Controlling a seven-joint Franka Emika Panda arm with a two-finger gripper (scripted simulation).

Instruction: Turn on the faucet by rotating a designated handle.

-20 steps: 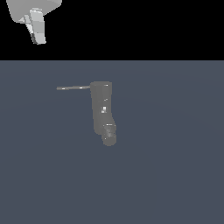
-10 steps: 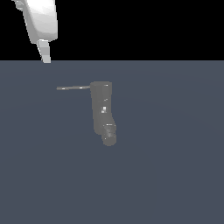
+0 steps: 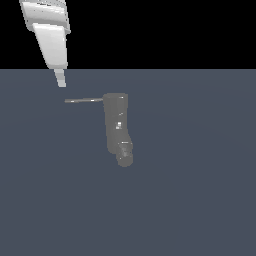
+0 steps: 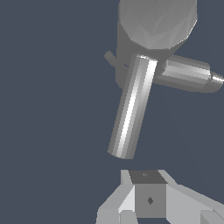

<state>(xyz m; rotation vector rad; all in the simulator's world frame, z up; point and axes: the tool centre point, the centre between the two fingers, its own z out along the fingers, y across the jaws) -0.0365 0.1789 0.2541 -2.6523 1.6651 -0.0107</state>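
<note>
The faucet (image 3: pixel 116 125) is a dull grey upright cylinder with a bent, rounded spout end (image 3: pixel 124 156). The handle (image 3: pixel 84 100) is a thin grey rod that sticks out level from the faucet's top toward the exterior view's left. My white gripper (image 3: pixel 61 81) hangs just above and a little beyond the rod's free end, apart from it. Its fingers look pressed together and hold nothing. In the wrist view the handle (image 4: pixel 131 105) runs from the faucet body (image 4: pixel 157 26) toward my gripper (image 4: pixel 148 188), with a gap between them.
The faucet stands on a flat dark blue-grey floor (image 3: pixel 200 190) that fills the lower part of the exterior view. A second short grey cylinder (image 4: pixel 188 74) juts from the faucet body in the wrist view.
My gripper has come down from the top left and slightly toward the exterior view's right, closer to the handle's free end. The faucet and handle have not moved.
</note>
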